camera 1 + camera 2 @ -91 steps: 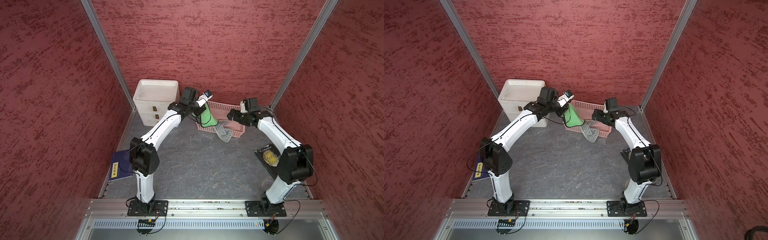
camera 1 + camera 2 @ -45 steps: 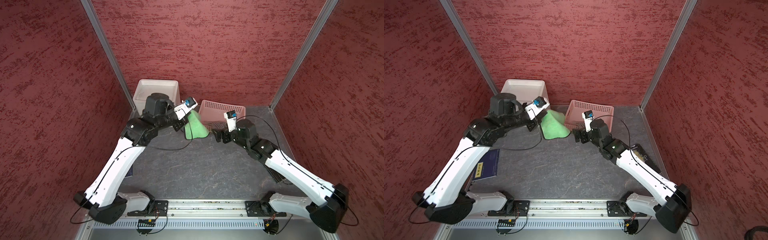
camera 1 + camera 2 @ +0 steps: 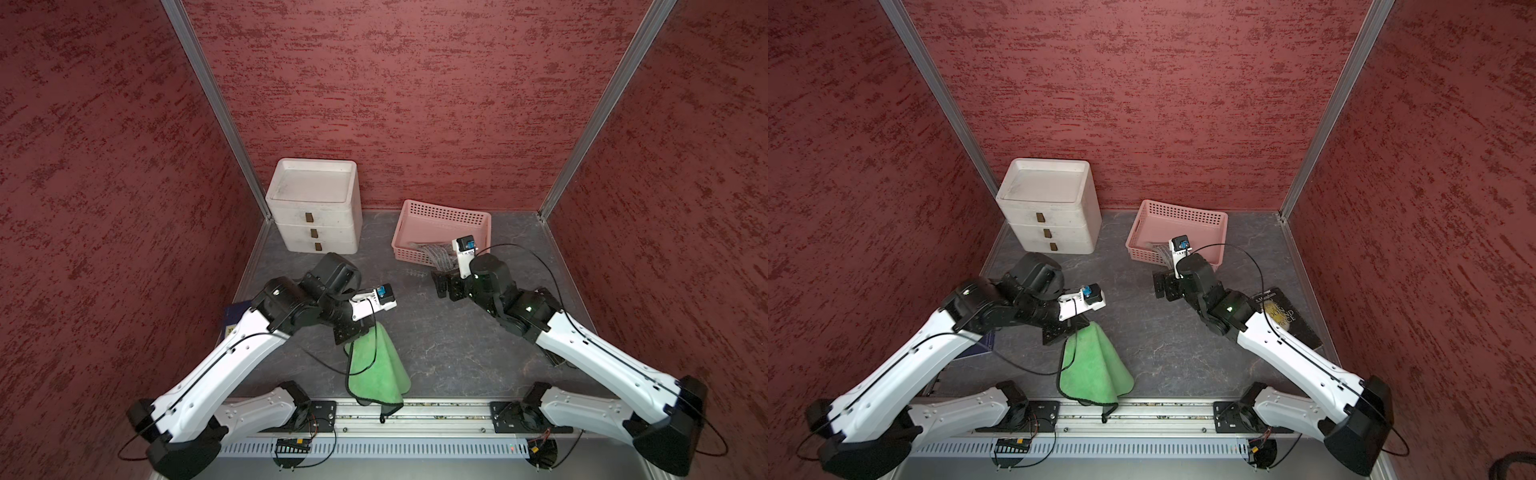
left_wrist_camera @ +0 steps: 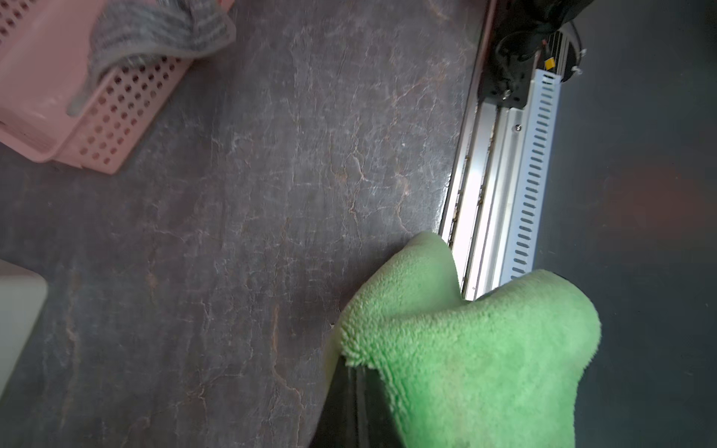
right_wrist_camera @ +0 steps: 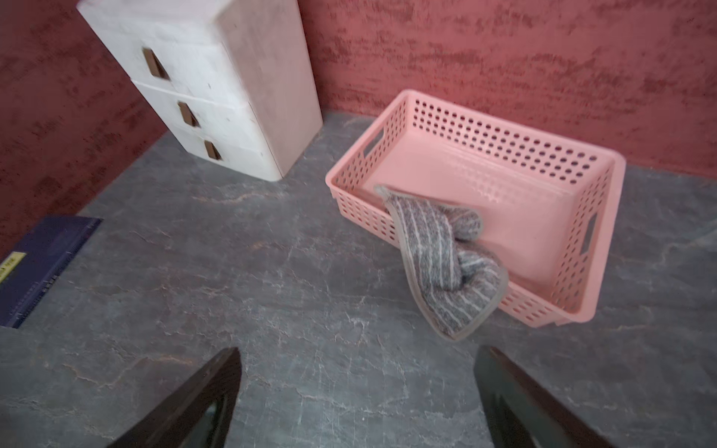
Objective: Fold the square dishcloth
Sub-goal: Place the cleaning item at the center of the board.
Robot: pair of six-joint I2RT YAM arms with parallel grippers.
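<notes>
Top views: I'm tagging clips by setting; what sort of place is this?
Likely a robot test cell: red textured walls enclose a dark tabletop, with a metal rail along its near edge.

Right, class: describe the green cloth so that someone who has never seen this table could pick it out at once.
Start at the metal rail along the front edge of the table. Beside it, the green cloth hangs from the shut left end effector. It is plain, fluffy and bright green, unlike the grey striped cloth draped over the wall of the pink basket.
</notes>
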